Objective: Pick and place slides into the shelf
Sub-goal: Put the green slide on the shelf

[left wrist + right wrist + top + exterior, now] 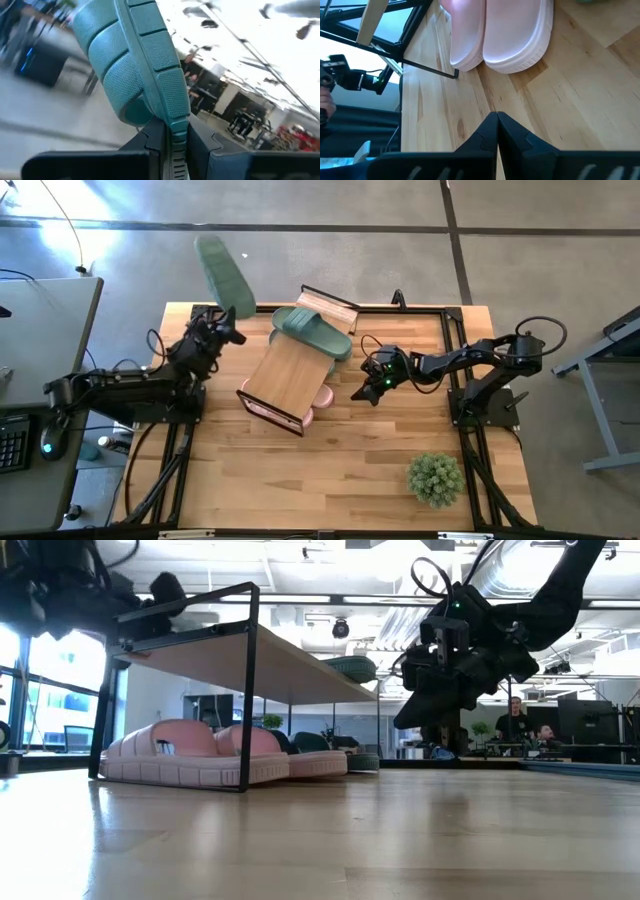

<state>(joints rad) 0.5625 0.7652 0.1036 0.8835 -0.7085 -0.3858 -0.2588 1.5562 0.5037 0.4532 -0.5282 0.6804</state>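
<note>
My left gripper [228,322] is at the table's far left corner, shut on a sage green slide [222,272] that reaches out past the far edge, off the table. The shelf [292,375] stands mid-table. A second green slide [312,332] lies on the far end of its plank top. A pale pink pair [190,755] rests sole-down on the table under the shelf. My right gripper [366,388] hovers shut just right of the shelf, its tips [496,120] pointing down toward the pink pair [495,35]. My left gripper pinches one end of the green slide's sole [173,122] between its two fingers [152,142]; the ribbed sole edge runs between them. The fingers lie about level, along the slide's length, pointing toward the far edge. The slide sticks out beyond the fingertips, lifted clear, its strap [112,75] to one side.
A small potted plant [435,477] stands near the table's front right corner. Black frame rails [455,330] run along the table's edges. The shelf's black wire leg [427,70] stands close to the right gripper. A desk with a keyboard [12,442] is left of the table.
</note>
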